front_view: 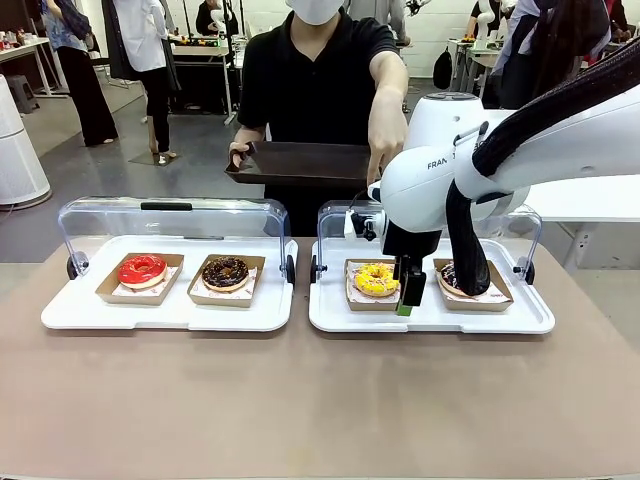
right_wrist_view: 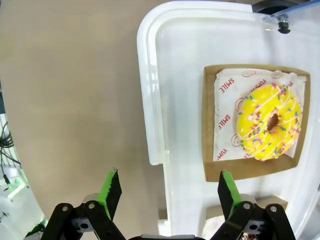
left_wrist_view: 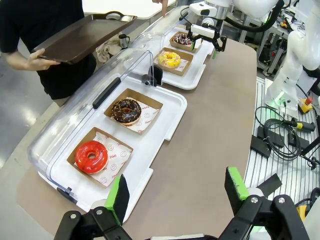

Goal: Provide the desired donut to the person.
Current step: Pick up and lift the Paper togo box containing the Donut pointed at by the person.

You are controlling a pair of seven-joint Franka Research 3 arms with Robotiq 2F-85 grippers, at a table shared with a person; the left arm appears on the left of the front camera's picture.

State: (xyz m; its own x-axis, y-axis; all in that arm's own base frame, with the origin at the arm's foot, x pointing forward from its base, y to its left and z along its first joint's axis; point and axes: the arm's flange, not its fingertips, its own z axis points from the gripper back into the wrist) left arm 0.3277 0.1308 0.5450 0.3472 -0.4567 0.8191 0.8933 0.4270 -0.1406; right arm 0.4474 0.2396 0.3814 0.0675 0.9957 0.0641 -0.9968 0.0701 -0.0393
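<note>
table (front_view: 300,400): matt beige top, smooth
display tray (front_view: 170,319): white plastic, glossy
lid (front_view: 110,215): clear plastic, shiny with reflections
box (right_wrist_view: 209,125): brown cardboard, matt
liner (right_wrist_view: 226,115): white printed paper
red donut (front_view: 142,270): glossy glaze
yellow donut (right_wrist_view: 270,122): smooth icing, bumpy with sprinkles
serving tray (front_view: 300,160): dark brown, dull sheen
arm (front_view: 420,185): white shell, glossy

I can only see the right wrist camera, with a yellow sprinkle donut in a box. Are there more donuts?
Observer: Yes, a red donut and a chocolate donut sit on the left white tray.
Operator: Is somebody waiting for one?
Observer: The person stands across the table, holding a dark brown tray.
Operator: Which donut do they want?
Observer: Their free hand reaches down behind the right white tray, which holds the yellow donut; exactly which donut it picks, I cannot tell.
</note>
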